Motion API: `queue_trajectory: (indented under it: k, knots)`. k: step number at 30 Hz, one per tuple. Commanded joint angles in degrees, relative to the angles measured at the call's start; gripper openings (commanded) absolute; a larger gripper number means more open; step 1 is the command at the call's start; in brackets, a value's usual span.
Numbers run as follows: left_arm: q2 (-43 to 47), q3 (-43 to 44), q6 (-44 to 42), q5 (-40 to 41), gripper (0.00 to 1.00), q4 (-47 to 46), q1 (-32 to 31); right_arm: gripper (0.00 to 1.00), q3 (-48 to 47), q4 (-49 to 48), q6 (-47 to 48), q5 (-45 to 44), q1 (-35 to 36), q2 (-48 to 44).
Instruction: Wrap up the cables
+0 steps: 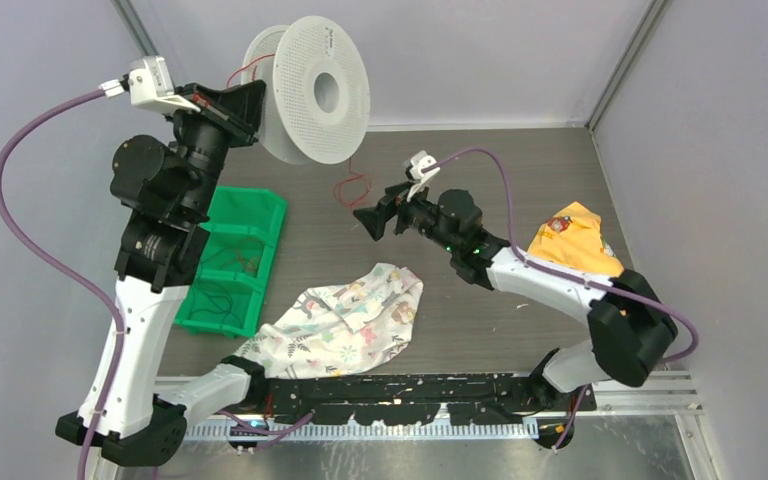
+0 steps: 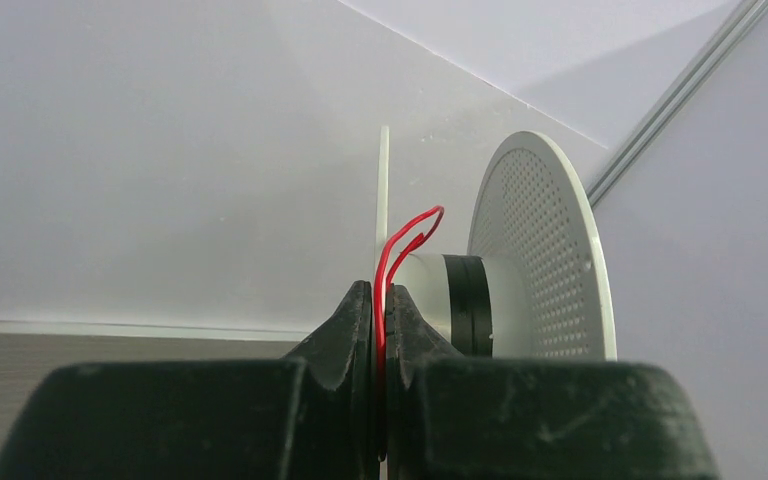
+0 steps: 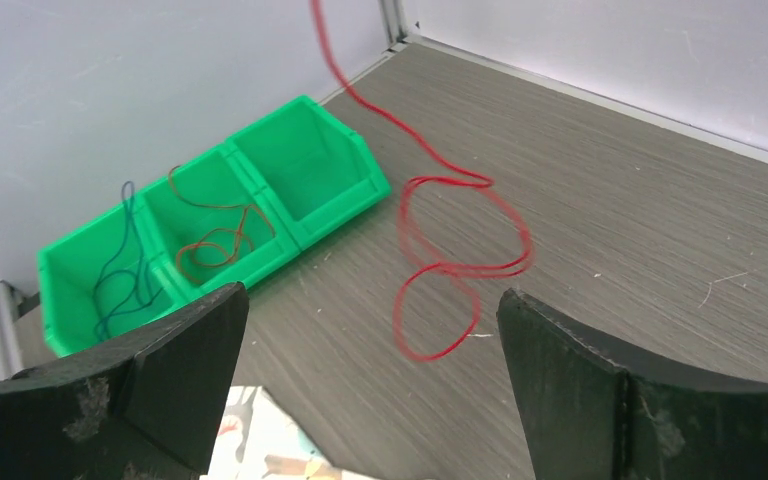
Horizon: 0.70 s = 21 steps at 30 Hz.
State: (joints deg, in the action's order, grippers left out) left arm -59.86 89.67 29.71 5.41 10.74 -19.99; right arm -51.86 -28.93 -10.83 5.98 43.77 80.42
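A white perforated spool (image 1: 310, 90) is held up off the table at the back left. My left gripper (image 1: 250, 100) is shut on its rear flange, seen edge-on in the left wrist view, with the thin red cable (image 2: 400, 245) pinched between the jaws (image 2: 380, 310). From the spool the red cable hangs down and lies in loose loops (image 1: 353, 187) on the table. My right gripper (image 1: 372, 220) hovers just right of those loops, wide open and holding nothing. In the right wrist view the cable loops (image 3: 460, 265) lie ahead of the open gripper (image 3: 370, 295).
A green three-compartment bin (image 1: 260, 215) stands left of centre, with blue and brown wires in two compartments (image 3: 210, 240). A patterned cloth (image 1: 345, 320) lies near the front. A yellow cloth (image 1: 575, 240) sits at the right, partly under the right arm. Grey walls close in the table.
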Motion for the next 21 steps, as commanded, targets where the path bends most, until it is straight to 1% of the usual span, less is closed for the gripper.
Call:
queue_trajectory:
  k: [1,5,11,16,17,18,21]
  knots:
    - [0.4,3.8,0.2,0.1,0.01,-6.6,-0.1,0.99,-1.7,-13.5,-0.2,-4.0,0.1,4.6]
    - [0.0,5.7,-0.2,0.0,0.01,-5.8,-0.1,0.99,-5.0,-17.9,-3.4,-2.6,0.3,10.5]
    - [-0.3,7.2,0.2,-0.3,0.01,-5.3,-0.1,0.99,-8.4,-24.8,-5.3,-5.8,0.6,17.1]
    - [-0.7,8.7,0.1,-1.0,0.0,-4.1,-0.1,0.96,-11.5,-27.5,-4.8,-12.3,0.6,20.7]
    - [-0.7,8.7,0.0,-1.0,0.0,-4.1,-0.1,0.92,-12.3,-28.3,-5.0,-13.3,0.7,21.6]
    - [-0.6,8.8,-0.1,-1.1,0.0,-4.1,-0.1,0.85,-13.0,-28.8,-4.8,-14.0,0.6,22.1]
    - [-0.4,8.9,-0.7,-0.9,0.0,-3.7,-0.1,0.41,-13.7,-29.6,-6.1,-16.7,0.6,22.6]
